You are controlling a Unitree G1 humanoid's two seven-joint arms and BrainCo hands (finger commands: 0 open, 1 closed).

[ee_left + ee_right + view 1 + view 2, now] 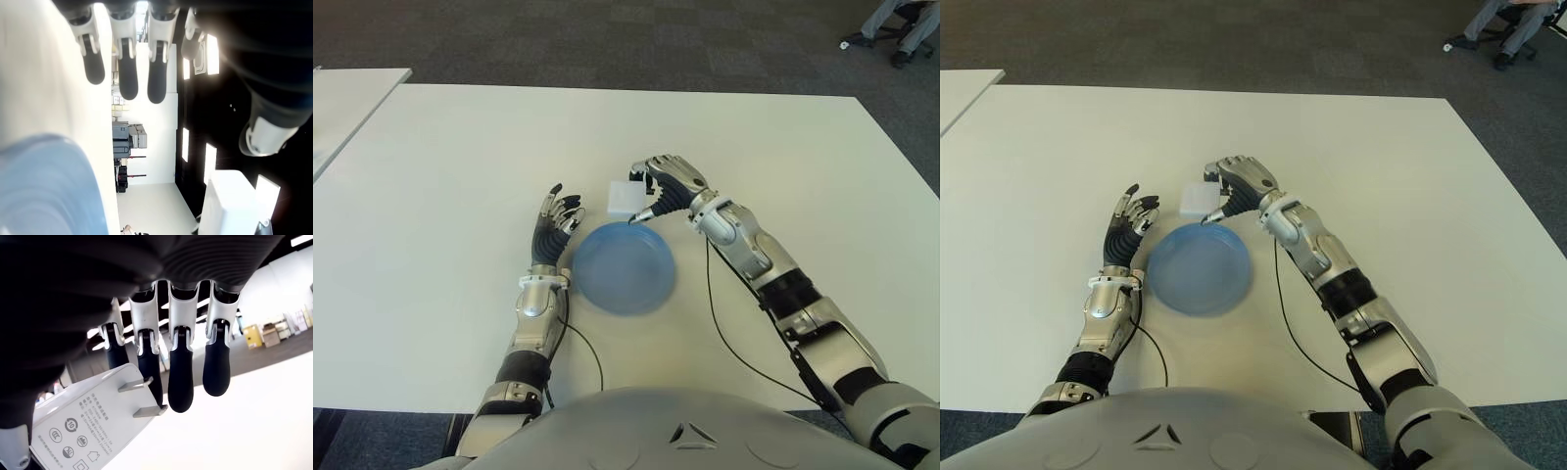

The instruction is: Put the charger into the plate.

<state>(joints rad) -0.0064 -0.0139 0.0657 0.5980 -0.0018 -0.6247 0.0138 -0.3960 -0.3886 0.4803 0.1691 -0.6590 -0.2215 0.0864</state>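
We observe a white surface (460, 176) carrying a blue plate (625, 267) near its middle, in front of the robot's torso. The plate holds nothing.

The white charger (626, 199) is at the far rim of the plate, on the side away from the robot. It is lifted clear of the surface. In the right wrist view the charger (93, 423) shows its label face and two metal prongs, which point toward the fingers (180, 382).

The right robot hand (658, 192) is at the charger, reaching in from the robot's right. Its fingers are curled around the charger body: the thumb tip lies just above the far rim of the plate and the other fingers arch over the charger's right side. We read this hand as grasping the charger.

The left robot hand (555, 223) shows just beside the plate, on its left. Its fingers (128, 73) are extended and slightly spread, and they hold nothing. In the left wrist view the blue plate (44, 191) appears beside this hand.

A second white table (342, 98) stands at the far left. A seated person's legs (901, 24) show at the far right, on the carpet.
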